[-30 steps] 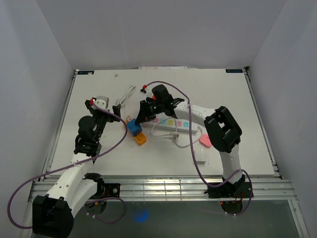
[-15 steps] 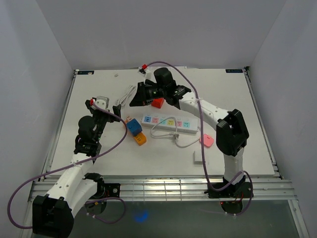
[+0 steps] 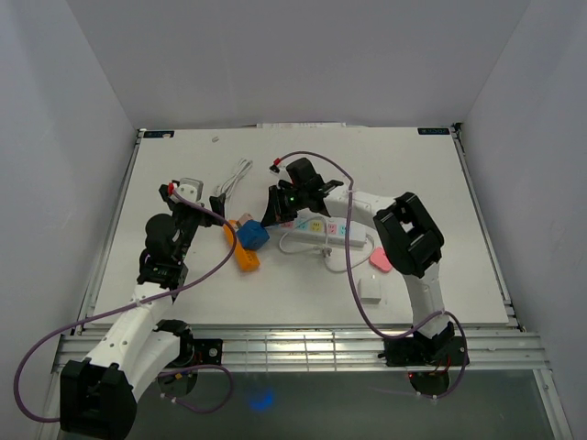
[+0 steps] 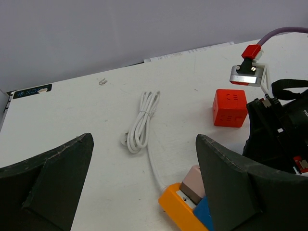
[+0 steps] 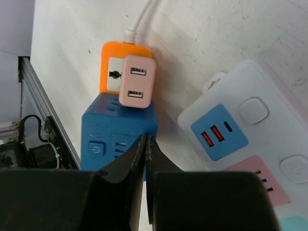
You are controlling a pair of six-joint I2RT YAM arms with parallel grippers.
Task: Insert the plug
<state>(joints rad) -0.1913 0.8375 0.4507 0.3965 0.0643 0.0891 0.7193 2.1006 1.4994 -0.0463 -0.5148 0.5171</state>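
Note:
My right gripper point(image 3: 270, 215) is shut with nothing between its jaws. In the right wrist view its tips point(image 5: 146, 140) hang over the top edge of a blue socket cube point(image 5: 118, 132), which also shows in the top view point(image 3: 251, 235). The cube lies against an orange socket block point(image 5: 113, 72) with a pink USB adapter point(image 5: 137, 82) plugged into it. A white power strip point(image 3: 321, 227) lies just right of them. A red cube point(image 4: 230, 107) sits behind my right wrist. My left gripper point(image 3: 193, 196) is wide open and empty, left of the orange block point(image 4: 185, 214).
A coiled white cable point(image 3: 237, 174) runs from the back to the orange block. A pink piece point(image 3: 381, 260) and a white adapter point(image 3: 371, 290) lie on the table point(image 3: 413, 174) right of the strip. The strip's white cord point(image 3: 307, 247) loops in front of it.
My right gripper swung to the back by the red cube, then came forward and down to the blue cube. The orange block has turned and shifted left. The left arm has not moved.

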